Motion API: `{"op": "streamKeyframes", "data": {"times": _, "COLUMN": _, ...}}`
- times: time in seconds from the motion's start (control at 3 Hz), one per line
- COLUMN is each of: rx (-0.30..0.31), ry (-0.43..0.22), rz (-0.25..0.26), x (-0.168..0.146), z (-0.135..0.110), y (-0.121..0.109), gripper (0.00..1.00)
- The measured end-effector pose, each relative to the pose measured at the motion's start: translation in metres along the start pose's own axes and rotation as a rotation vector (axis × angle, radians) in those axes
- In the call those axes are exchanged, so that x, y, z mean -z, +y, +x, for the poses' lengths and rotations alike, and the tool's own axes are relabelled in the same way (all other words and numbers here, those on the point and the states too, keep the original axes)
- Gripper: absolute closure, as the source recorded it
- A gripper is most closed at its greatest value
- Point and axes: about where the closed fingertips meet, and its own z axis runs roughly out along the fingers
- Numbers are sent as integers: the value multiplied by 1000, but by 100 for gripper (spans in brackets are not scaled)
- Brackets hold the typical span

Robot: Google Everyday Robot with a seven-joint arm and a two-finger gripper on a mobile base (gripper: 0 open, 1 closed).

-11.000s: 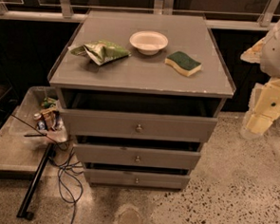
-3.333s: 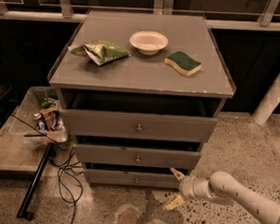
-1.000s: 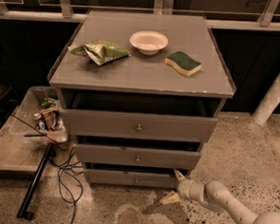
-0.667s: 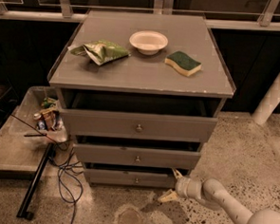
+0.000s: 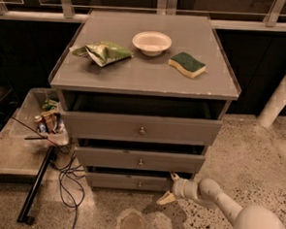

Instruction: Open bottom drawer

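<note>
The bottom drawer (image 5: 124,182) is the lowest and slimmest of three grey drawer fronts, with a small round metal knob (image 5: 139,185) at its centre. It looks closed or nearly closed. My gripper (image 5: 170,188) is low near the floor, at the right end of this drawer front, to the right of the knob. Its two pale fingers (image 5: 166,198) are spread apart, one up by the drawer's upper right corner and one lower by the floor. It holds nothing. My white arm (image 5: 225,204) reaches in from the lower right.
The cabinet top (image 5: 145,73) carries a green chip bag (image 5: 105,52), a white bowl (image 5: 151,41) and a green sponge (image 5: 187,64). A clear bin (image 5: 45,120) of items sits on a low table at left. Black cables (image 5: 66,180) lie on the speckled floor.
The gripper has come down from high on the right towards the bottom drawer's right end. The drawers have not moved.
</note>
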Motion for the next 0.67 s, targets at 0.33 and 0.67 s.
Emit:
{"op": "streamKeyframes", "data": {"times": 0.33, "rx": 42, "ry": 32, "rz": -14, "x": -16, "z": 5, "y": -3, "gripper": 0}}
{"op": "streamKeyframes", "data": {"times": 0.67, "rx": 53, "ry": 93, "rz": -13, "x": -32, "z": 28, "y": -15, "gripper": 0}}
